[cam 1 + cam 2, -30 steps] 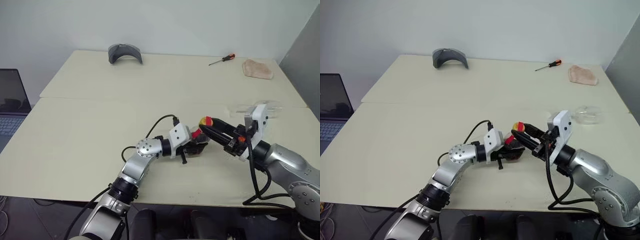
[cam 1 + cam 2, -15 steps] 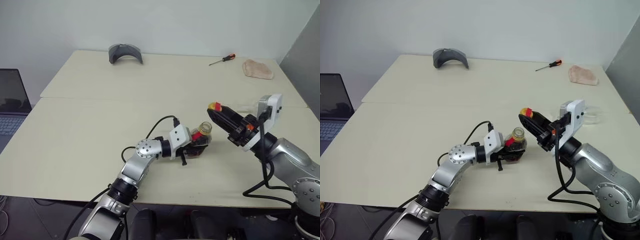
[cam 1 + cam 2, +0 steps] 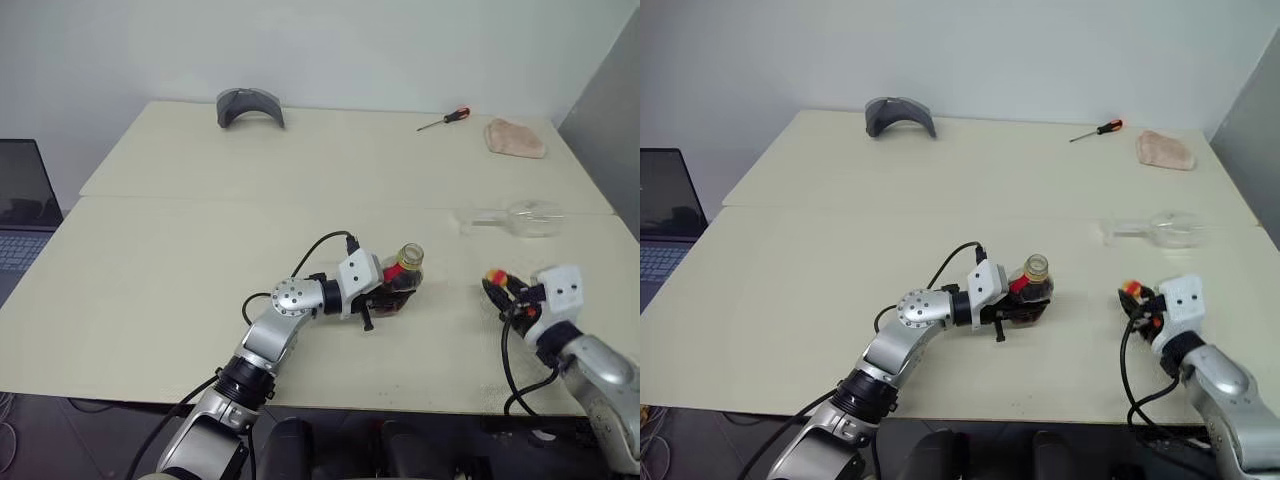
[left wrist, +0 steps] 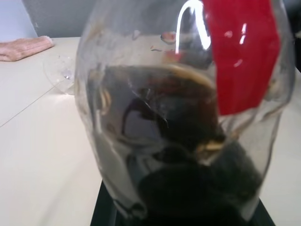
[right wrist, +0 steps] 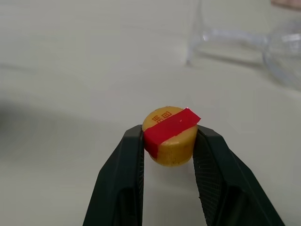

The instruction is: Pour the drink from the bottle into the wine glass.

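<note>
Yellow cap (image 5: 170, 135), pinched between the right gripper's (image 5: 168, 141) fingers, carries small red printed characters on its top face; they look like two Chinese characters but are too small to read for certain. A red strip of tape crosses the cap just below them, blank. The red label (image 4: 241, 52) on the bottle (image 4: 181, 113) shows no legible print.

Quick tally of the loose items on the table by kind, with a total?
Bottle: 1
Yellow cap: 1
Wine glass, lying on its side: 1
Screwdriver: 1
Grey curved piece: 1
Beige cloth: 1
Total: 6
</note>
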